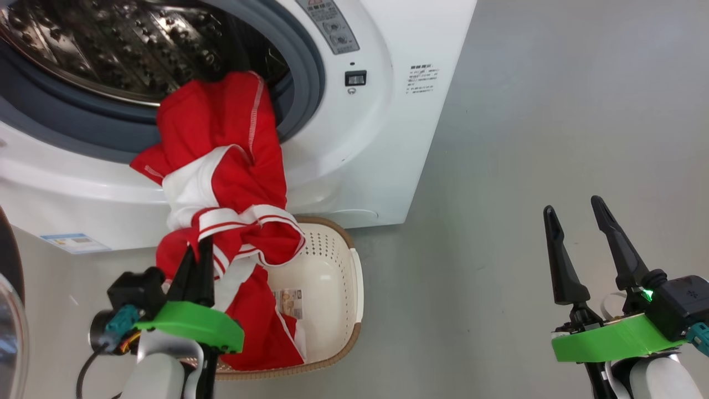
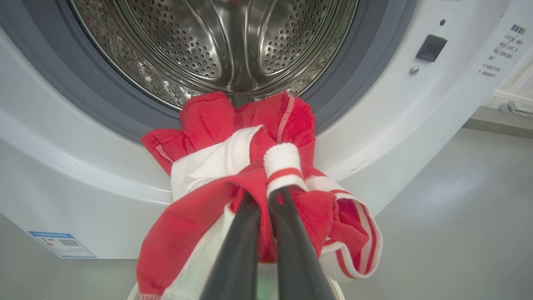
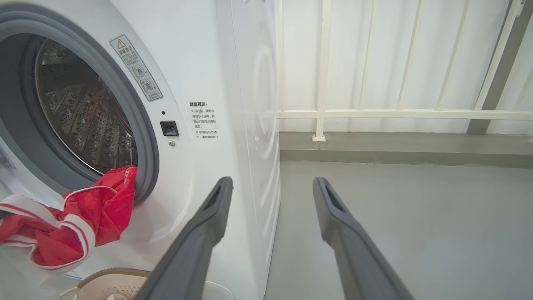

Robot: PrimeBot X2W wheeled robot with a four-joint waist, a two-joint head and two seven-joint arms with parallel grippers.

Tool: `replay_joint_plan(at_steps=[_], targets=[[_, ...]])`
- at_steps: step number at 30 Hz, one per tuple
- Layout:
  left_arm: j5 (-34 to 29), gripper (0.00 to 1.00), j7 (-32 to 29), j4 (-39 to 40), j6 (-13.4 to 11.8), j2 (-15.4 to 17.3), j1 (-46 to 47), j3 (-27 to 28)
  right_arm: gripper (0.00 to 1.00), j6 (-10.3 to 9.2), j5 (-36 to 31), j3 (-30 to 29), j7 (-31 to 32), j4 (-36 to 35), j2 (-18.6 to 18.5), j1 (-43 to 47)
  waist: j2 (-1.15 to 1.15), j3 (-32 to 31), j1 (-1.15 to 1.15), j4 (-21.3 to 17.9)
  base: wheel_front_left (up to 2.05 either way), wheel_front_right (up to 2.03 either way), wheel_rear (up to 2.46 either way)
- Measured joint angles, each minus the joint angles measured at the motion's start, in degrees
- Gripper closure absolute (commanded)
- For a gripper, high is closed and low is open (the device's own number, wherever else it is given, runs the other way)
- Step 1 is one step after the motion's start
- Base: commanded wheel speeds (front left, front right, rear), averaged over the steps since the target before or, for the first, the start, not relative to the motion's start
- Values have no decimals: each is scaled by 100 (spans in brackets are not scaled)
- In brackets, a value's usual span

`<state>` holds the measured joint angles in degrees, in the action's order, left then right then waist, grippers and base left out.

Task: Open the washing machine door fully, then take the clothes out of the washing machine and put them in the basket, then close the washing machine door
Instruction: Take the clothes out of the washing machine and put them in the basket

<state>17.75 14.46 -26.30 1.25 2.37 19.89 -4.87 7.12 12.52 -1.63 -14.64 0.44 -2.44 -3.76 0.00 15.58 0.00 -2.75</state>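
Note:
The white washing machine (image 1: 354,144) stands open, its steel drum (image 2: 233,41) bare inside. The red clothes (image 1: 221,166) with white trim hang from the drum's grey ring down the front into the cream basket (image 1: 339,277) on the floor below. My left gripper (image 1: 196,249) is shut on the clothes above the basket; in the left wrist view its fingers pinch the clothes (image 2: 208,125) at a white striped band. My right gripper (image 1: 573,204) is open and holds nothing, off to the right over the floor. The washing machine door (image 1: 10,260) shows as a black rim and glass at the far left edge.
Bare grey floor (image 1: 526,166) lies to the right of the machine. In the right wrist view a white railing (image 3: 374,113) and a low kerb run behind that floor. A small blue label (image 2: 62,244) sits low on the machine's front.

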Motion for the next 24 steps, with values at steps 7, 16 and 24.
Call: replay_joint_plan(at_steps=[7,16,24], targets=[[155,100,0,-910,38,-35,569,-44,0,0,-29,20,0,-53,1,-54,0,272,0,-2,0,0,0],[491,100,0,-1892,88,-56,1122,-207,0,0,-63,47,0,-89,-1,-281,0,645,0,-22,0,0,0],[503,100,0,-2762,88,-66,1569,-213,0,0,-102,65,0,-122,-1,-455,0,970,0,-72,0,0,0]])
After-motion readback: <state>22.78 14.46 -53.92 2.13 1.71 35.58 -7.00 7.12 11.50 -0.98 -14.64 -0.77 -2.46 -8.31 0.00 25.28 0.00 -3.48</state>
